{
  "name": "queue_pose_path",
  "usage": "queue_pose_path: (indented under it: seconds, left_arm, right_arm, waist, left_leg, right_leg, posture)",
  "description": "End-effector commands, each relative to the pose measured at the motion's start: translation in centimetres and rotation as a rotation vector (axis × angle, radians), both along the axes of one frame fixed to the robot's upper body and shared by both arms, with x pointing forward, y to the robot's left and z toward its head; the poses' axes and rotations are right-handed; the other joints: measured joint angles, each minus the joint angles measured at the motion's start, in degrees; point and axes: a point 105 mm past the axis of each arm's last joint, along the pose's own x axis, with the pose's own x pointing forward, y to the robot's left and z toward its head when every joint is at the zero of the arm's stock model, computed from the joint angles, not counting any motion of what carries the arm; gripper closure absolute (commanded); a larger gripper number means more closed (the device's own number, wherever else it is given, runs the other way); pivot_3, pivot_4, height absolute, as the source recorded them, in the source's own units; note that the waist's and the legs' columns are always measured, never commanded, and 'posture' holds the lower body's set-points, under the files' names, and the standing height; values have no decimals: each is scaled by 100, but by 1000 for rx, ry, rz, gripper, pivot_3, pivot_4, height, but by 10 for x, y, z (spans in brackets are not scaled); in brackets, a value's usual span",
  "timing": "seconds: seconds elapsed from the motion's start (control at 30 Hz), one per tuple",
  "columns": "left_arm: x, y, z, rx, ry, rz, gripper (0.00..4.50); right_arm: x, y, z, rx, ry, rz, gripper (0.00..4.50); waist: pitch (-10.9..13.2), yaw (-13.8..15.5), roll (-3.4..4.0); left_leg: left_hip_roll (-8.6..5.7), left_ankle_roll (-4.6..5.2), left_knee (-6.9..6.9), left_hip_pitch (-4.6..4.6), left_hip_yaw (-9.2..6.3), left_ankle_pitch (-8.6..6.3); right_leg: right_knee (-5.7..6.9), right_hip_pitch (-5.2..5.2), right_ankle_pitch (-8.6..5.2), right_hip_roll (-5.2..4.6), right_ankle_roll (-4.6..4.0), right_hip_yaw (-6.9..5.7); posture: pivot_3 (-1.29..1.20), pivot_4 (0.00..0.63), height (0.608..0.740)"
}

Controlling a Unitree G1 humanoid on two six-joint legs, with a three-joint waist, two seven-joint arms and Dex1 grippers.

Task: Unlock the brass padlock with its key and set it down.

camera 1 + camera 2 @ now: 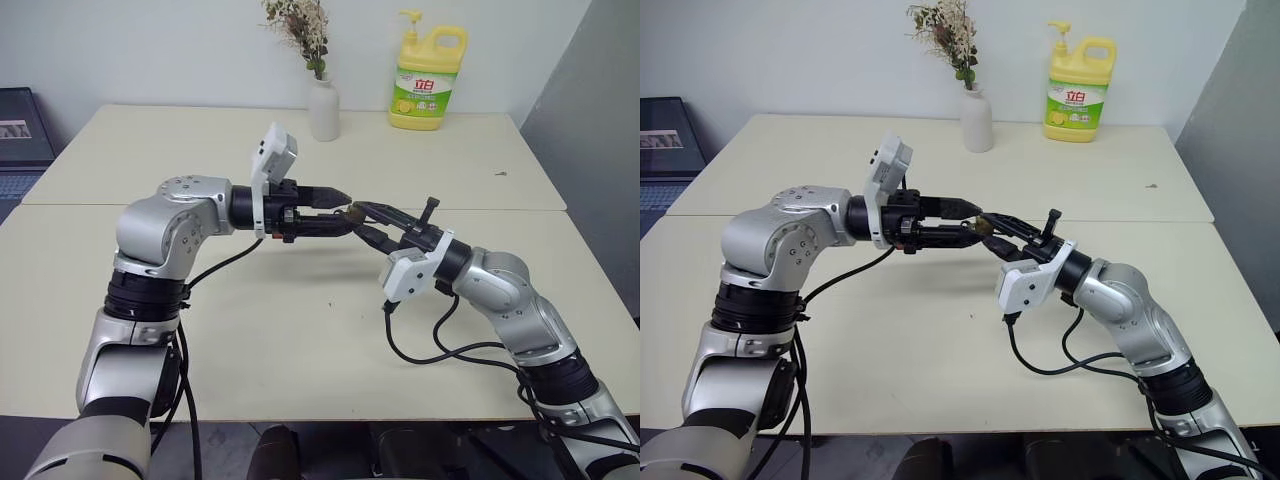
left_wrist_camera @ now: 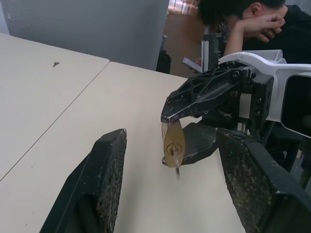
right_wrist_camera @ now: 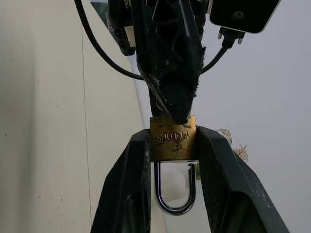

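Note:
My right gripper is shut on the brass padlock and holds it in the air over the table's middle. The silver shackle points back toward the right wrist, and one of its legs seems to end short of the body. The key sits in the keyhole and hangs out of the padlock. My left gripper faces it from the left, open. Its fingers stand on either side of the key without touching it.
The cream table has a seam across its middle. At its far edge stand a white vase with dried flowers and a yellow detergent bottle. A laptop lies at far left. A person sits at the near side of the table.

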Motion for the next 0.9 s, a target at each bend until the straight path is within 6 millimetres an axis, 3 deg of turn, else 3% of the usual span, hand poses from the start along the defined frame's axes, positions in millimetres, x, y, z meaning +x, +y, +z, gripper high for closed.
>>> queue_pose_path:
  seconds: [0.03,0.23,0.33,0.6,0.9]
  left_arm:
    - [-2,-3,15,-8,-64,-10,1456]
    - [0,0,12,5,-61,-5,1456]
    - [1,0,12,12,-64,-7,2035]
    - [0,-3,10,15,-56,-18,4345]
    - [1,-3,9,7,-51,-19,4340]
  right_arm:
    - [-6,0,14,36,-45,16,3567]
    - [-6,0,14,35,-43,16,3567]
    - [-6,0,14,33,-45,18,3567]
    - [-10,4,15,8,-74,41,3567]
    - [-10,6,15,-9,-85,43,3567]
  waist:
    - [0,-2,0]
    - [0,-1,0]
    - [0,-1,0]
    - [0,-2,0]
    - [0,-2,0]
  left_leg:
    - [0,0,0,0,0,0]
    - [0,0,0,0,-1,0]
    - [0,0,0,1,-1,0]
    - [-1,0,0,0,-1,0]
    - [-1,0,0,0,-2,0]
  right_leg:
    - [0,0,0,0,0,0]
    - [1,0,0,0,-1,0]
    - [1,0,0,0,-1,0]
    - [1,0,-1,0,-1,0]
    - [1,0,-1,0,-1,-1]
  posture:
    - [0,150,740]
    - [0,150,740]
    - [0,150,740]
    - [0,150,740]
    - [0,150,740]
